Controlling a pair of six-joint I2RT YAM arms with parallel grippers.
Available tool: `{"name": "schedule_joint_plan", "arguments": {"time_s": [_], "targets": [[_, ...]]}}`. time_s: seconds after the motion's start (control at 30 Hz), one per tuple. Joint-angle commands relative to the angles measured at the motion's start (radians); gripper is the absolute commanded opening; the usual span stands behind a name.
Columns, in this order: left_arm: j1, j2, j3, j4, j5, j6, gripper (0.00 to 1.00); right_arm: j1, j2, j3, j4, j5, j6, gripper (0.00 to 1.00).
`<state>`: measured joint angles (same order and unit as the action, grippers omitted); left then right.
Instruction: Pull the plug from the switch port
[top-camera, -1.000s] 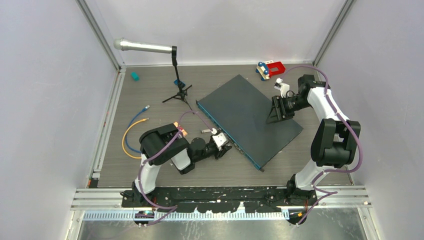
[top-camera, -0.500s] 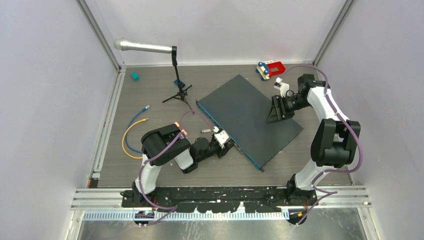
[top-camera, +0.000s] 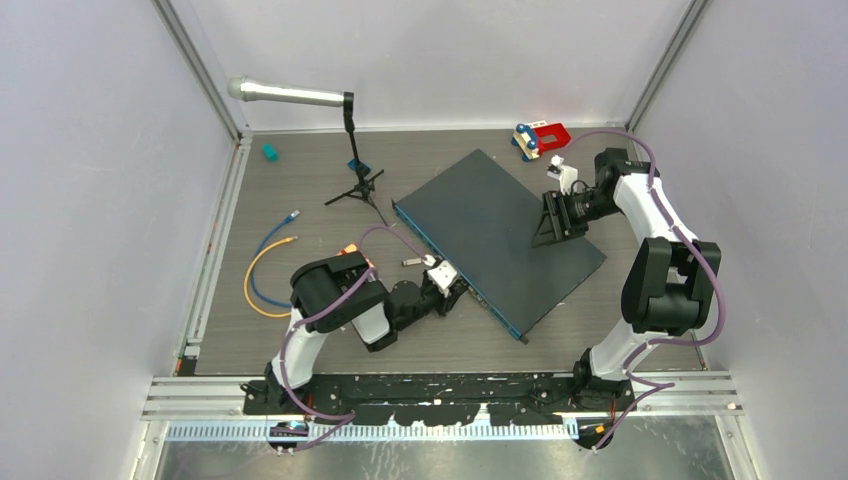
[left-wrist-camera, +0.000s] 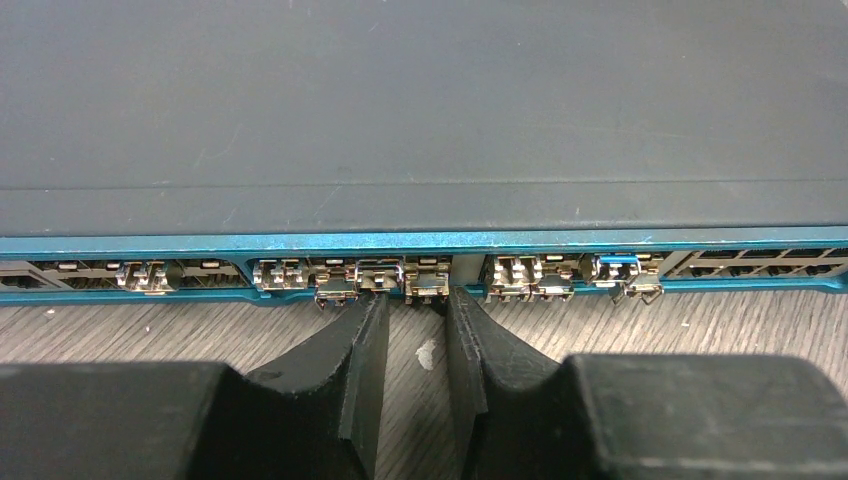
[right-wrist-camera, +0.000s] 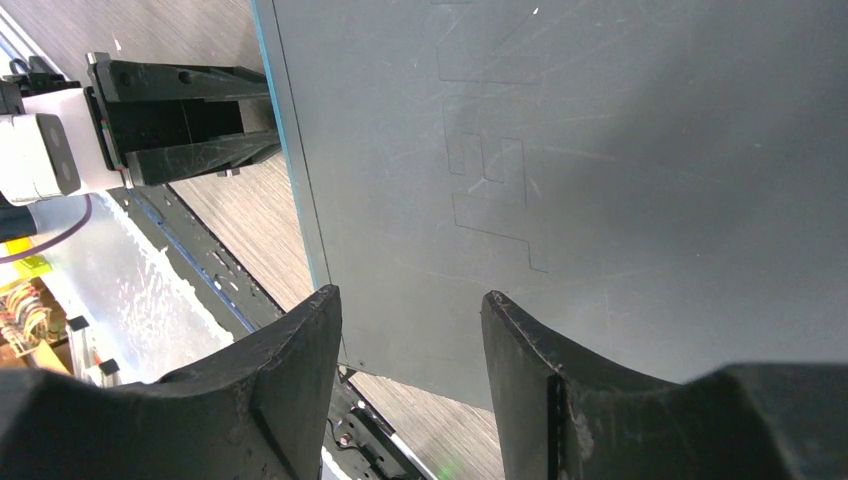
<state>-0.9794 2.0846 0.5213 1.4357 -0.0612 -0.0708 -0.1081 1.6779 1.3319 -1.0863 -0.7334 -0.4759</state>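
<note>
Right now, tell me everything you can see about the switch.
The switch is a large, flat, dark grey metal box, its top lightly scratched, with faint lettering. A thin blue front edge carries a row of small ports, several holding metal plugs. It lies flat, turned diagonally, on the table. The left gripper reaches the ports; the right gripper is open over its top.

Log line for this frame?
left gripper: open, tips at switch front ports | plug: seated, ungripped | right gripper: open over switch top
</note>
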Motion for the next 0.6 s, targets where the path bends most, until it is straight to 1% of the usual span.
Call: {"name": "schedule_joint_plan", "arguments": {"time_s": [0.0,0.1,0.17,0.2,0.27,0.33,0.57], "targets": [[0.015,0.045,0.063,-0.004,-0.038,0.004,0.29,0.007,-0.002,0.036,-0.010,-0.007,-0.013,0.59],[0.011,0.052,0.086,-0.004,-0.028,0.012,0.29,0.007,0.000,0.037,-0.009,-0.006,-0.012,0.59],[0.009,0.054,0.092,-0.004,-0.027,0.021,0.27,0.008,0.000,0.036,-0.011,-0.005,-0.012,0.59],[0.008,0.054,0.092,-0.004,-0.025,0.023,0.24,0.008,0.001,0.037,-0.011,-0.005,-0.012,0.59],[0.008,0.055,0.090,-0.005,-0.019,0.027,0.11,0.008,0.003,0.037,-0.011,-0.005,-0.012,0.59],[0.008,0.056,0.091,-0.004,-0.018,0.027,0.01,0.009,0.003,0.039,-0.012,-0.003,-0.012,0.59],[0.009,0.021,0.056,-0.016,0.020,0.066,0.00,0.010,0.000,0.038,-0.015,-0.004,-0.012,0.59]]}}
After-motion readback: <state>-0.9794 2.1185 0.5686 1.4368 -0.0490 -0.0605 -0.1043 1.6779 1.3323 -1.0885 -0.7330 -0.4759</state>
